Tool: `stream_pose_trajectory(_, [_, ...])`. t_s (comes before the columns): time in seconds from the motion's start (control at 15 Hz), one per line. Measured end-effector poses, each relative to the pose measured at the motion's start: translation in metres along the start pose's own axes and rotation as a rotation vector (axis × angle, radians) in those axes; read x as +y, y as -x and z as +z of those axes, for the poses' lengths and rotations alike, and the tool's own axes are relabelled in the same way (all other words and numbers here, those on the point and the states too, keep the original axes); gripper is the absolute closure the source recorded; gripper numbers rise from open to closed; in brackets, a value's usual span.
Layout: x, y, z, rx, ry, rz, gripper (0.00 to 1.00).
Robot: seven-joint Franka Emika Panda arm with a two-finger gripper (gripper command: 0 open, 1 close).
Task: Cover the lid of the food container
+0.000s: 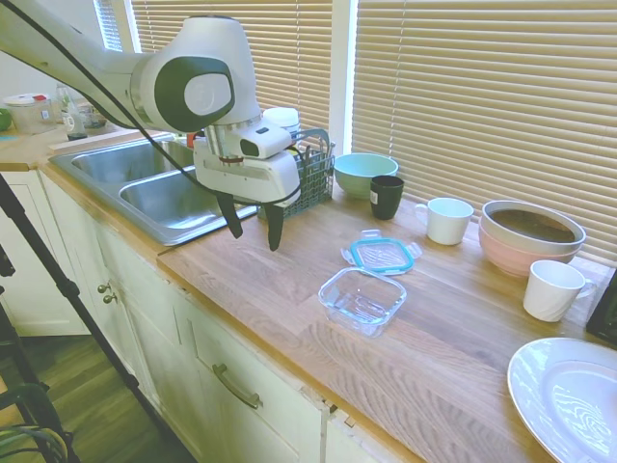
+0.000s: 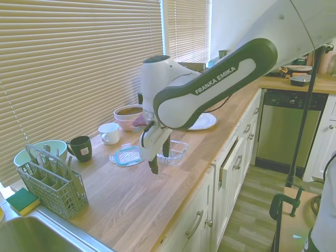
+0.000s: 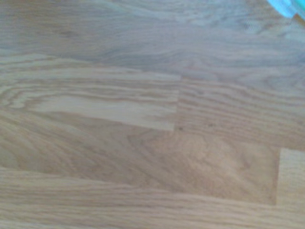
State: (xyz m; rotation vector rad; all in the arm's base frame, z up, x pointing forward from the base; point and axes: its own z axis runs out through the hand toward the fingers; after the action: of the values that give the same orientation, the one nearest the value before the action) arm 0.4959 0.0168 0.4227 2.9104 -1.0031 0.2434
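Gripper [image 1: 253, 224] hangs over bare counter [image 1: 289, 280], jaws spread wide, holding nothing; lid [image 1: 382, 254] flat just behind food container [image 1: 362, 299], uncovered.

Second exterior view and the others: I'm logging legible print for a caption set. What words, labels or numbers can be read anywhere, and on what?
"FRANKA EMIKA": white letters on the dark green band of the robot arm, second exterior view.
Black mug: a small pale label, too small to read.
White-lidded jar behind the cutlery basket: any print is blurred.
Wrist view: only bare wooden countertop, no text.
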Motion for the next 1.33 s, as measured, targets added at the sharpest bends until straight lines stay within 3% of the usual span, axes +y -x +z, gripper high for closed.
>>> stream_pose_trajectory(0.53, [-0.043,-0.055,0.022,0.043,0.046,-0.218,0.0])
stream_pose_trajectory(1.0, [-0.064,-0.109,0.057,0.077,0.133,-0.293,0.0])
stream_pose_trajectory(1.33, [-0.067,-0.131,0.081,0.059,0.179,-0.345,0.0])
